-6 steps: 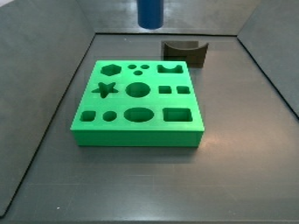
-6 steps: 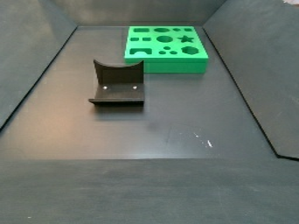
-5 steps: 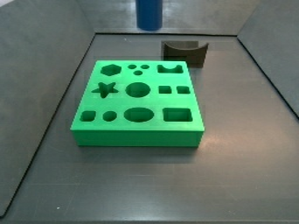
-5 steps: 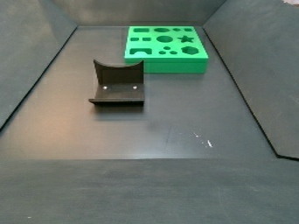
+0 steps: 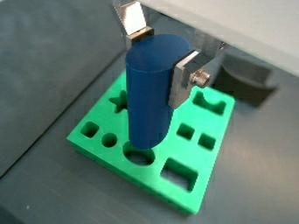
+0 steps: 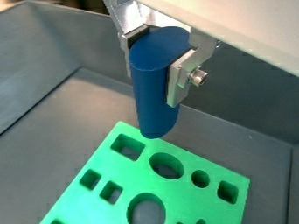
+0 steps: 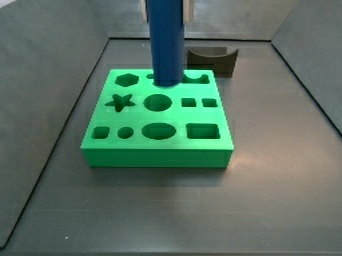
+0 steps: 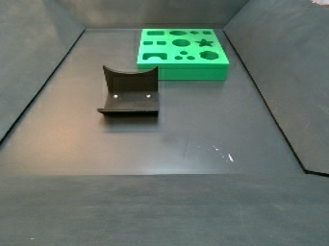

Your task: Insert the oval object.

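The gripper (image 5: 162,54), clenched on the long smooth blue oval peg (image 7: 166,40), has descended over the green holed block (image 7: 158,118), twelve o'clock side; insertion nears.

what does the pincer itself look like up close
In both wrist views the pincer above the green block has flat silver metal finger plates, one fastened with a small screw. No cables or markings show.
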Controlling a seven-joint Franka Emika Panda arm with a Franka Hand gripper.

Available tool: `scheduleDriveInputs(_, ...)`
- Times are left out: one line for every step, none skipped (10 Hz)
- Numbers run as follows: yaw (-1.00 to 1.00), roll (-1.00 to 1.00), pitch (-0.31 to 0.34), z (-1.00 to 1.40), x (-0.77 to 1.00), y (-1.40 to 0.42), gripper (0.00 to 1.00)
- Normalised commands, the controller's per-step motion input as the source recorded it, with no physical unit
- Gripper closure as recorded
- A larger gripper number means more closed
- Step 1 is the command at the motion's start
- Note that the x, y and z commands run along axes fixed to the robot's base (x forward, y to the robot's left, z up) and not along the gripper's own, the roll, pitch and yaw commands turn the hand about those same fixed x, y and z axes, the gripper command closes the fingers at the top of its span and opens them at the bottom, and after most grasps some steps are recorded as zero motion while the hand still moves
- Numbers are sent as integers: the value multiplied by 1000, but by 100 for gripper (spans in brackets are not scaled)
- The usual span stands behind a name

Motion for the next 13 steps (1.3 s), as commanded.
scheduleDriveInputs(-1000, 0, -57, -511, 0, 0, 100)
scheduleDriveInputs(-1000, 0, -31, -526, 0, 0, 100)
scheduleDriveInputs(-1000, 29, 0, -437, 0, 0, 100)
scheduleDriveInputs(-1000, 103, 0, -360, 0, 0, 100)
scheduleDriveInputs(-1000, 117, 0, -383, 0, 0, 100)
scheduleDriveInputs(-966, 219, 0, -326, 0, 0, 100)
scheduleDriveInputs(-911, 287, 0, -306, 0, -6, 100)
scheduleDriveInputs(-929, 267, 0, -314, 0, -9, 100)
scheduleDriveInputs(-980, 200, 0, -369, 0, 0, 100)
scheduleDriveInputs(-1000, 77, 0, -526, 0, 0, 100)
scheduleDriveInputs(-1000, 0, 0, -574, 0, -63, 100)
scheduleDriveInputs(-1000, -33, -63, -517, 0, 0, 100)
scheduleDriveInputs(-1000, -23, -36, -500, 0, 0, 100)
